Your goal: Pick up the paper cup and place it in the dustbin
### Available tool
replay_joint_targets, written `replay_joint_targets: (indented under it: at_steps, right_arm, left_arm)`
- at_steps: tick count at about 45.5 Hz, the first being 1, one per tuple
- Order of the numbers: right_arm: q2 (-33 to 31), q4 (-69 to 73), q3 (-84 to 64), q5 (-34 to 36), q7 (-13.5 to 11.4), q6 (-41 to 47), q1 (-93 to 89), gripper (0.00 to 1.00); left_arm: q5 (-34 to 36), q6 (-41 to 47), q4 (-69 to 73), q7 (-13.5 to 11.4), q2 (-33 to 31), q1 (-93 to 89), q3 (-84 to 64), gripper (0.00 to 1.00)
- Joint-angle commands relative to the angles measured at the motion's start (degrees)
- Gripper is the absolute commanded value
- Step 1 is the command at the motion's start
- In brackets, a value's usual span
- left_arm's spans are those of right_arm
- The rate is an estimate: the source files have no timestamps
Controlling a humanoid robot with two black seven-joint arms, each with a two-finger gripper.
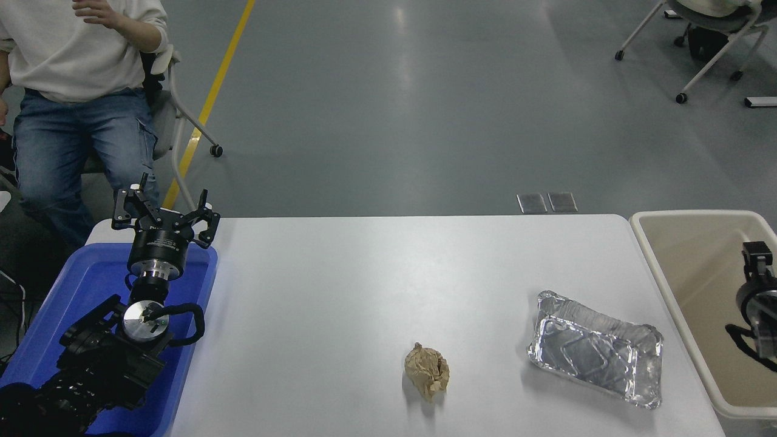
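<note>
Two arms are in play over the white surface (376, 285). Biggest thing out there after that: the cream-beige dustbin (661, 276), hard against the surface's right end, its thick rim running off the frame. Over at the left, the blue plastic tray (73, 285) sits on the near left corner, and the left arm is parked above it, the left gripper (165, 217) pointing away with its fingers spread apart. On a chair beyond that corner, a person (79, 79) in a pale top and jeans, one hand raised. Right side now: the right gripper (756, 258) hangs over the dustbin's interior at the frame edge, mostly cut off, so I cannot tell how its fingers stand. Shiny foil tray (595, 349) lies near the dustbin, crumpled brown paper ball (427, 370) to its left, the two well apart. And the paper cup? Not visible anywhere on the surface or in the dustbin's visible part.
</note>
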Motion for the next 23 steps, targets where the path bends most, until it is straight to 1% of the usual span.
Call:
replay_joint_targets:
  at_steps: [1,9,12,17,23]
  right_arm:
    - [-7.63,16.45,-1.33,-14.3,0.01,0.39,9.56,1.0]
    - [-10.89,28.32,-1.41,-30.99,-0.52,0.83,15.54,1.0]
    - [-12.03,31.23,-1.59,-34.61,-0.61,2.49,17.48,1.0]
    - [-13.27,34.75,-7.11,-36.38,-0.52,7.76,23.09,1.0]
    - [-13.36,39.4,-21.17,-36.29,-0.43,9.97,33.9,1.0]
  left_arm:
    - [0.01,0.0,0.0,0.0,0.0,0.0,0.0,0.99]
    - [0.01,-0.09,0.09,0.0,0.0,0.0,0.0,0.99]
    - [0.01,-0.09,0.0,0.0,0.0,0.0,0.0,0.99]
    - [0.01,-0.09,0.0,0.0,0.0,0.0,0.0,0.99]
    - [0.01,-0.09,0.0,0.09,0.0,0.0,0.0,0.99]
